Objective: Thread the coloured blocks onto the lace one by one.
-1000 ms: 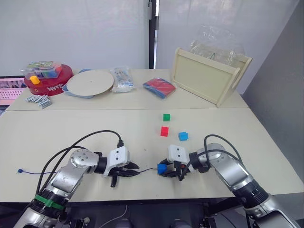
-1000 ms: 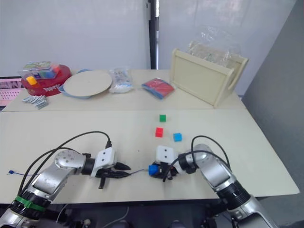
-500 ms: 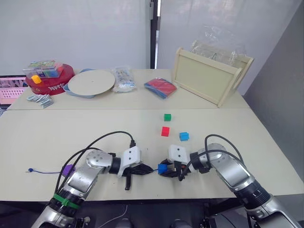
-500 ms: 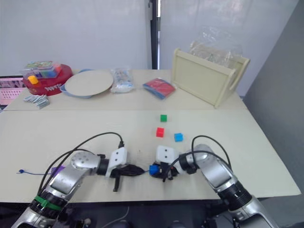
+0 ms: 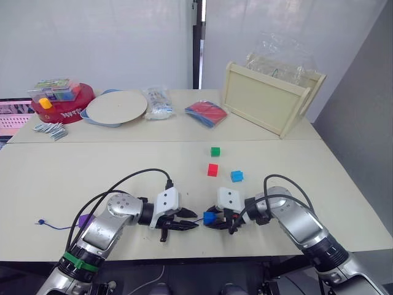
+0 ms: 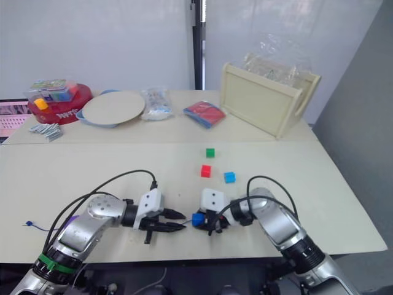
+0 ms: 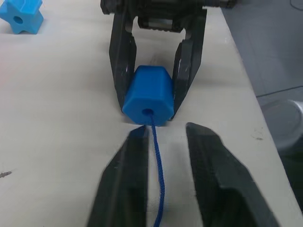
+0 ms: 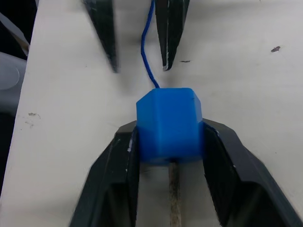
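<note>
**A:** Where is the lace (image 7: 156, 163)?

**B:** It lies on the pale surface (image 5: 92, 172). One end enters the hole of a blue block (image 8: 169, 124) near the front edge. From there the cord runs back between the left gripper's (image 7: 163, 142) fingers, which stand apart with the cord loose between them, gripping nothing. Its far end trails off to the robot's left, past a purple block (image 5: 85, 219) beside the left arm.

**A:** And the right gripper (image 8: 169, 142)?

**B:** Its two fingers are closed against opposite sides of the blue block, holding it just off the tips of the left fingers.

**A:** Other blocks?

**B:** A green block (image 5: 215, 151), a red block (image 5: 212, 169) and a light blue block (image 5: 236, 176) sit loose, farther back than the grippers and apart from one another.

**A:** Any writing to read?

**B:** There is white lettering on the red tub (image 5: 61, 104) at the back left, but I cannot make it out. A round plate (image 5: 116, 107) and a wooden tray (image 5: 270, 101) stand back there too.
</note>
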Controlling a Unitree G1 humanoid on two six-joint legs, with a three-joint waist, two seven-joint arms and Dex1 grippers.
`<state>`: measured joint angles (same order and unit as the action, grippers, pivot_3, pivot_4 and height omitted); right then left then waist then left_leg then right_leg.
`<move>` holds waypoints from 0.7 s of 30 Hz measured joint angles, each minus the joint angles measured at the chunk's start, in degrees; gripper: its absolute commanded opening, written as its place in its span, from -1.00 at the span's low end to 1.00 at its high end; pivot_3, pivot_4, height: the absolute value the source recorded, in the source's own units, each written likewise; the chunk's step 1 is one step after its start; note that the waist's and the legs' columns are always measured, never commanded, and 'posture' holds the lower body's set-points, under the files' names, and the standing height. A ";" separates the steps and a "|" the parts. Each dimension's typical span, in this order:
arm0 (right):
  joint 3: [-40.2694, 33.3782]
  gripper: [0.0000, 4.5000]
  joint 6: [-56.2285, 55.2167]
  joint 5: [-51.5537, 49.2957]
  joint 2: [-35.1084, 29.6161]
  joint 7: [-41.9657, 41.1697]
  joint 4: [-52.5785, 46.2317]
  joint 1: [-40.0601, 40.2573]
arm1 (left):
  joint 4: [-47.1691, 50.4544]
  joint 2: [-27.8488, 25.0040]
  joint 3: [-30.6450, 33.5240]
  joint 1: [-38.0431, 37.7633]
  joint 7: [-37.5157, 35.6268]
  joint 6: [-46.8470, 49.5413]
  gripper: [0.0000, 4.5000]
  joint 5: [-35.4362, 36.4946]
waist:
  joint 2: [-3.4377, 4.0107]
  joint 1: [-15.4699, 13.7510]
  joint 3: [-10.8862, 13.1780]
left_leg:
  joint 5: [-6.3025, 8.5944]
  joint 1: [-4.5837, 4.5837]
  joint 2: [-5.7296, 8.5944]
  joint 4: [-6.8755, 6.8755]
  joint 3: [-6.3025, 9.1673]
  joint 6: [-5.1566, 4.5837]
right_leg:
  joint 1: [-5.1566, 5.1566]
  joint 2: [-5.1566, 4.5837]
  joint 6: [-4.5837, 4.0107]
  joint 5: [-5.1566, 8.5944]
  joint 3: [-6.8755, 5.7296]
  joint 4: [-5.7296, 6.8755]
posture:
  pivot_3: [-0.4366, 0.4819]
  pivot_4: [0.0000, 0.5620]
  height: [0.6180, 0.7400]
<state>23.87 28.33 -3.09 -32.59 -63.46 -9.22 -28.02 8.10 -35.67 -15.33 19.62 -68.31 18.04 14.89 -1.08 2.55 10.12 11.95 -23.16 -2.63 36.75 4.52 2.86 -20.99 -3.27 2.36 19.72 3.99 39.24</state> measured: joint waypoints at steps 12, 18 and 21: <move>-7.22 0.99 4.61 -4.76 -8.73 -0.15 -7.34 6.14 | -3.04 4.72 -4.15 4.04 2.20 -0.11 0.58 -3.57 | -0.01 -1.77 0.02 | 0.01 -0.23 0.13 0.02 -0.01 -0.01 | -0.05 -0.12 0.04 -0.01 -0.02 -0.22 | -0.05 -0.47 1.00; -8.86 0.99 0.82 -4.86 -9.76 1.45 -8.26 10.87 | -7.01 9.01 -6.27 5.88 2.59 -0.14 0.58 -3.98 | -0.01 -1.39 0.02 | 0.01 -0.20 0.11 0.01 -0.01 -0.02 | -0.06 -0.09 0.04 -0.01 0.00 -0.20 | -0.05 -0.47 1.00; -8.91 0.99 -1.43 -4.62 -9.60 2.31 -7.68 11.44 | -9.72 10.22 -7.25 7.37 2.87 -0.98 0.58 -5.79 | -0.01 -1.42 0.02 | 0.01 -0.20 0.12 0.01 -0.01 -0.02 | -0.05 -0.09 0.04 -0.01 0.00 -0.19 | -0.05 -0.47 1.00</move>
<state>14.96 26.90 -7.71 -42.19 -61.15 -16.90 -16.59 -1.62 -25.45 -22.58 26.99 -65.44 17.07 9.10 -1.09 1.13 10.14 11.96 -23.35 -2.52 36.76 4.51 2.84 -21.04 -3.36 2.40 19.71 3.98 39.04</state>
